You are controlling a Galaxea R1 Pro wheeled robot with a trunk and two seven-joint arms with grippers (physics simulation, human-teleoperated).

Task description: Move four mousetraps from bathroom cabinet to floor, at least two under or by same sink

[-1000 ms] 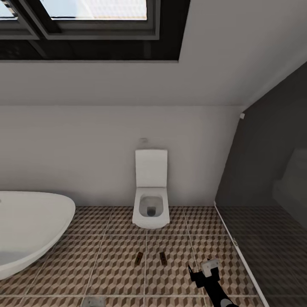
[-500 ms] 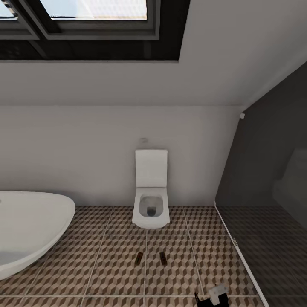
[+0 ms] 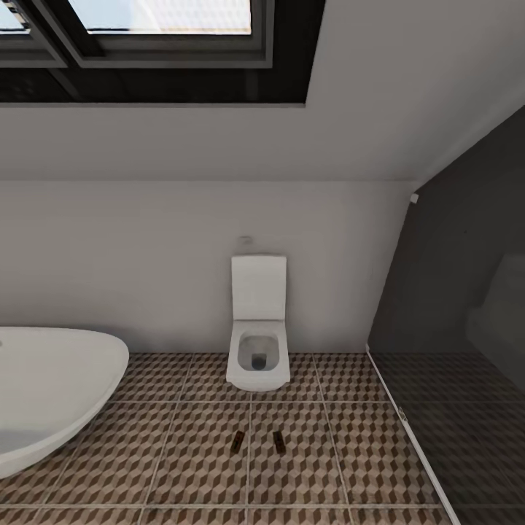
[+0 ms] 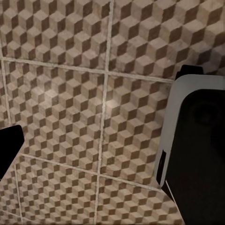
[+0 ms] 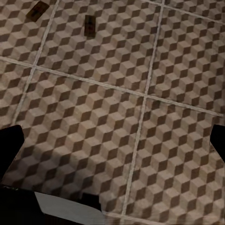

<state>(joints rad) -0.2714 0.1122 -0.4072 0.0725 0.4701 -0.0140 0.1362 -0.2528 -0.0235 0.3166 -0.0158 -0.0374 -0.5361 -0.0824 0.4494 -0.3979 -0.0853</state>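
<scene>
Two mousetraps (image 3: pixel 238 441) (image 3: pixel 279 442), small brown boards, lie side by side on the cube-patterned bathroom floor (image 3: pixel 182 452) a little in front of the toilet. The right wrist view has the same two mousetraps (image 5: pixel 37 10) (image 5: pixel 89 26) on the tiles well ahead of my right gripper (image 5: pixel 112 140). That gripper is open, its dark fingertips (image 5: pixel 9 143) far apart with nothing between them. My left gripper (image 4: pixel 112 145) hangs over bare tiles, one dark fingertip (image 4: pixel 9 145) at the picture's edge, open and holding nothing. The cabinet and the sink are out of view.
A white toilet (image 3: pixel 257 324) stands against the far wall. The white oval bathtub (image 3: pixel 44 394) fills the left side. A dark glass shower partition (image 3: pixel 452 328) closes off the right. A grey-and-black part of my own body (image 4: pixel 197 140) is beside the left gripper.
My right gripper has dropped down and out of the head view's lower edge. The camera and both mousetraps have stayed put.
</scene>
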